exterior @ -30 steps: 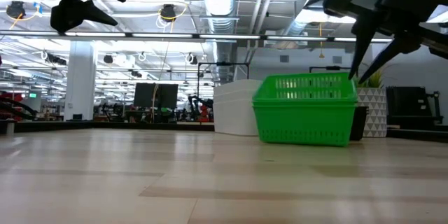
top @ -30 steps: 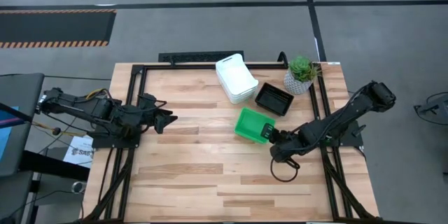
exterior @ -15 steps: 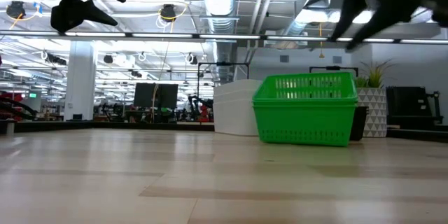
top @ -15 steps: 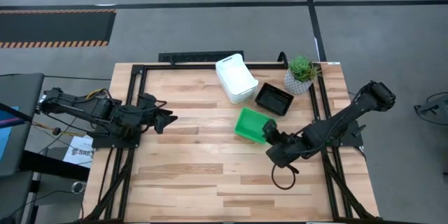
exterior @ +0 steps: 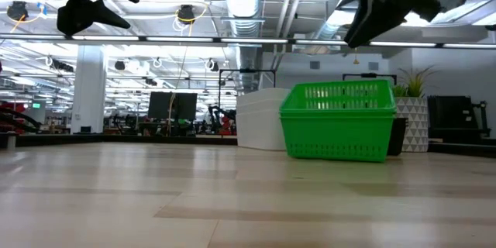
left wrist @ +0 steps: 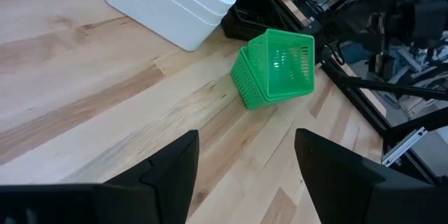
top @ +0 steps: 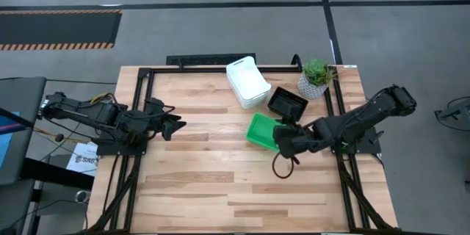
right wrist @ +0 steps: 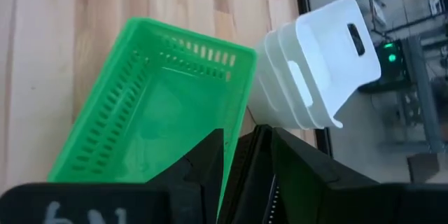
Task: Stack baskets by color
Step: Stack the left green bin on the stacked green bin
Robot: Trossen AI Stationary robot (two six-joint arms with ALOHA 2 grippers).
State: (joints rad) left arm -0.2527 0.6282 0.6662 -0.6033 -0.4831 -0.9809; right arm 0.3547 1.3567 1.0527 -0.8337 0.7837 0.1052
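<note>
Risk: the right gripper (top: 283, 136) hangs directly above the near rim of the green baskets (top: 262, 131), jaws parted with nothing between them. Any sideways drift lower down would, in my judgement, clip the rim and drag or tip the stack. The black baskets (top: 287, 103) sit just beyond the same jaws, so a swing that way lower down risks knocking them toward the plant (top: 316, 78).

Position: the green baskets rest on the desk (top: 213, 183) right under and slightly ahead of the right jaws, clear of both fingers in the low view. The white baskets (top: 246, 81) stand farther ahead of those jaws, nested, close to the green ones.

The left gripper (top: 175, 125) waits well apart from all the baskets, jaws spread wide and empty, the green baskets lying far out ahead of them.
</note>
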